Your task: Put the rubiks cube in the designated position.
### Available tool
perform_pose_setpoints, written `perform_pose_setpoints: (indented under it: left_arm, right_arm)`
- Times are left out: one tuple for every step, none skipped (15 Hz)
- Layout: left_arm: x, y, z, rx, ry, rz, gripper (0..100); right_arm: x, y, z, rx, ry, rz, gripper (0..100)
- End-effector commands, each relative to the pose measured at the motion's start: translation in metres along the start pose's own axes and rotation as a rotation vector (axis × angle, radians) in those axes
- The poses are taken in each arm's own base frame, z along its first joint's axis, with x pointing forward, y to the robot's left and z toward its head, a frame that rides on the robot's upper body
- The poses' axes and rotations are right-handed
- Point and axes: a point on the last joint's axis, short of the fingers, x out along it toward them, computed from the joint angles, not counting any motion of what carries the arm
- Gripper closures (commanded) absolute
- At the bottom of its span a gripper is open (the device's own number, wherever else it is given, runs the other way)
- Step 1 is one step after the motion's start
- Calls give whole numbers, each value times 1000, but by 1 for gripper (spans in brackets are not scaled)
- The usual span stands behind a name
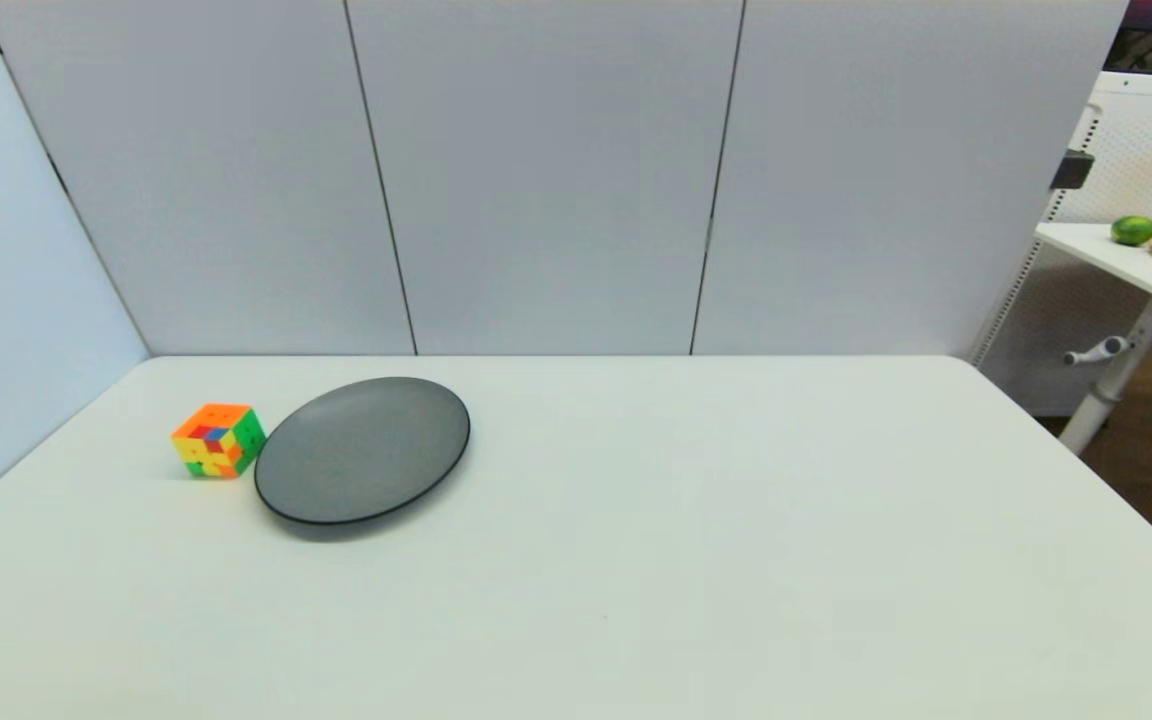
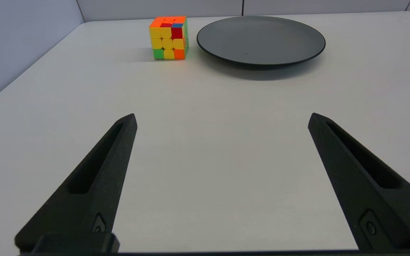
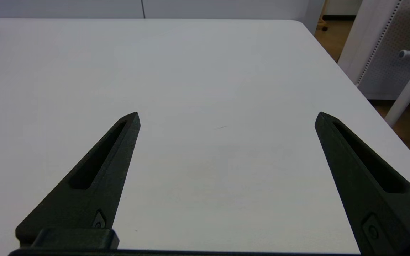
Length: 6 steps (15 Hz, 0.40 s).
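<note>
place: a lab or test workspace
enclosure: plain grey panels (image 1: 536, 170) wall off a white table (image 1: 636, 560) at back and left
upper right of the frame: pegboard (image 1: 1151, 150), second white desk (image 1: 1136, 265) on an adjustable leg

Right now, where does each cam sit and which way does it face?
Head: on the robot's head, facing down at the white table; no arms show.
Left wrist: behind the open left gripper, facing the scrambled multicoloured rubiks cube and round grey plate; head shares both.
Right wrist: behind the open right gripper, facing bare tabletop.
</note>
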Motion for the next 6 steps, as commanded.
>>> perform_pose_setpoints:
  left_arm:
    - [0, 0, 0, 0, 3, -1, 0]
    - [0, 0, 0, 0, 5, -1, 0]
    - [0, 0, 0, 0, 3, -1, 0]
    - [0, 0, 0, 0, 5, 0, 0]
    - [0, 0, 0, 0, 5, -1, 0]
    - [0, 0, 0, 0, 5, -1, 0]
  right_arm:
    - [0, 0, 0, 3, 1, -2, 0]
    - [0, 0, 0, 3, 1, 0, 0]
    - [0, 0, 0, 1, 1, 0, 0]
    - [0, 0, 0, 1, 1, 0, 0]
    - [0, 0, 0, 1, 1, 0, 0]
    - [0, 0, 0, 1, 1, 0, 0]
